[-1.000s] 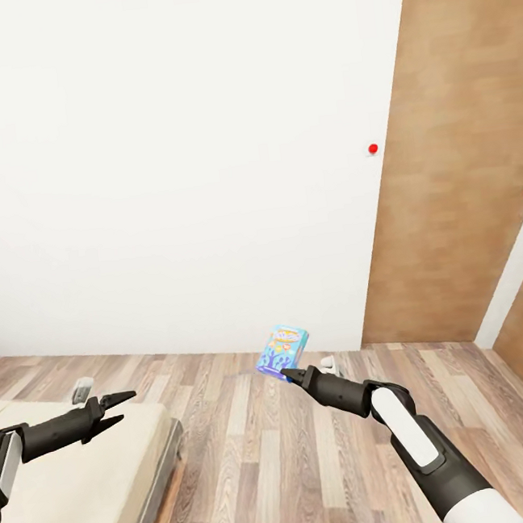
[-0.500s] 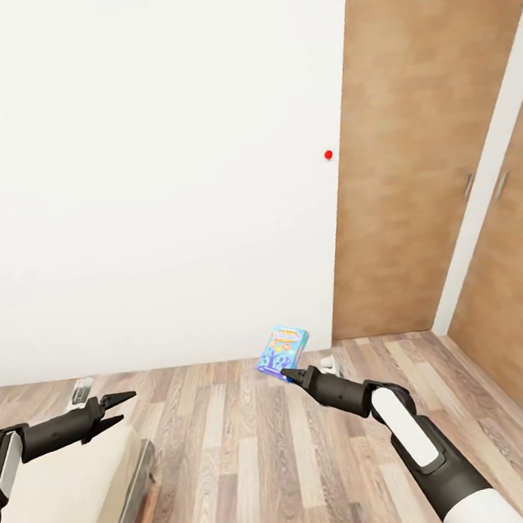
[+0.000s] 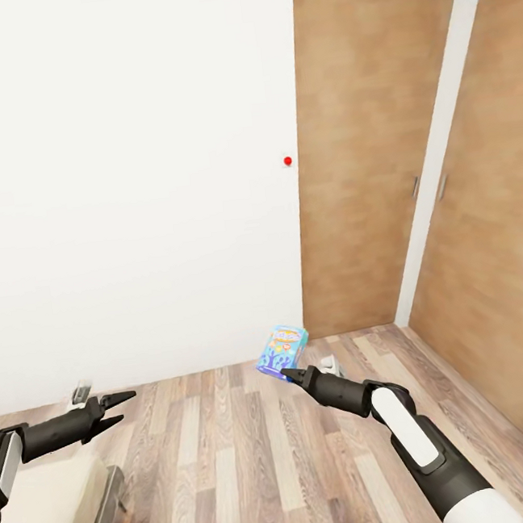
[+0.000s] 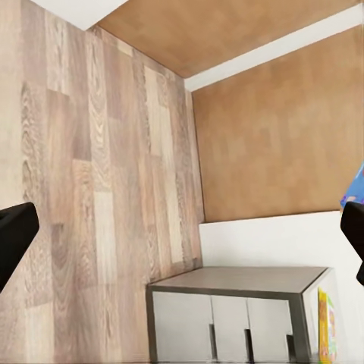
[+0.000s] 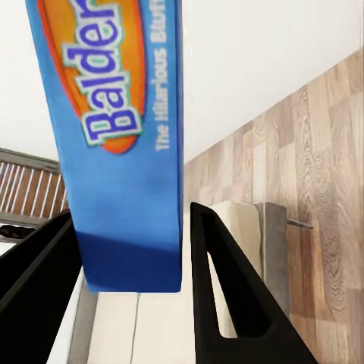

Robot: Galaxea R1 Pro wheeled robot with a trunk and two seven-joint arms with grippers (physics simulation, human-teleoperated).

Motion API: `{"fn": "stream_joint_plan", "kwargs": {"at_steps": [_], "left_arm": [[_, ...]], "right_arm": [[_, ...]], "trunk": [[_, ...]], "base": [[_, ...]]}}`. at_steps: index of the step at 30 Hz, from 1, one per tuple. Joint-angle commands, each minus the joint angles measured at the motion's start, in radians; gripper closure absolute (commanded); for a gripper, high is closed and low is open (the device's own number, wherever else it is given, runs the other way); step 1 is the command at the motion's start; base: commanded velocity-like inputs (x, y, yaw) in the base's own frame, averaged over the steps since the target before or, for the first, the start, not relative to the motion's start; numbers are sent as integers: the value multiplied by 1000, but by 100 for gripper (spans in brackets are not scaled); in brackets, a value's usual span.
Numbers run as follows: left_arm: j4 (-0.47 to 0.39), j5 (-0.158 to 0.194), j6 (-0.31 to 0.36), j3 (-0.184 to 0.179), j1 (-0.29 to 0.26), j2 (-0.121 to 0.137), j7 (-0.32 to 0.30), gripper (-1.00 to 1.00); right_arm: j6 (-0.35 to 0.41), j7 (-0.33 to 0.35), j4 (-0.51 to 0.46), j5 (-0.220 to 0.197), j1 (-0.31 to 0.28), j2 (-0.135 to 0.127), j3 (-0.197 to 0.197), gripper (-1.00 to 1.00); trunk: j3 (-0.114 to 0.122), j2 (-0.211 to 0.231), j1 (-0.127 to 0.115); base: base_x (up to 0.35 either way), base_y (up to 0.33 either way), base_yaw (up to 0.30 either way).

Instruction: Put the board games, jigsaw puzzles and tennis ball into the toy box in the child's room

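A blue board game (image 3: 284, 346) box hangs upright over the wood-plank floor, with my right gripper (image 3: 288, 373) shut on its lower edge. The right wrist view brings the same board game (image 5: 114, 136) up close, with purple lettering, held between the two black fingers of the right gripper (image 5: 133, 282). My left gripper (image 3: 125, 408) is open and holds nothing above the corner of the bed (image 3: 46, 513). In the left wrist view the left gripper (image 4: 182, 235) has its jaws spread wide apart. The toy box and the table are in the left wrist view.
A white wall with a small red dot (image 3: 287, 161) faces me. Wooden doors (image 3: 364, 160) stand at the right. The left wrist view takes in a low grey cabinet (image 4: 235, 303) with white fronts. Plank floor (image 3: 253, 474) lies between the arms.
The camera has swung to the right: wall, red dot and doors slid left in the picture and the bed has moved further out at the lower left. Both arms keep their pose.
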Motion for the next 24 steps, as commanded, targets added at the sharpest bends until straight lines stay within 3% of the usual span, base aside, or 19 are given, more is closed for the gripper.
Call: {"fn": "stream_joint_plan", "kwargs": {"at_steps": [1,24], "left_arm": [[0,2,9,1,-1,0,-2,-100],[0,2,9,1,-1,0,-1,-100]], "right_arm": [[2,4,0,-1,-1,0,1,100],[2,4,1,-1,-1,0,1,100]], "trunk": [[-2,-2,1],[10,-2,1]], "base": [[0,0,-281],[0,0,-281]]}}
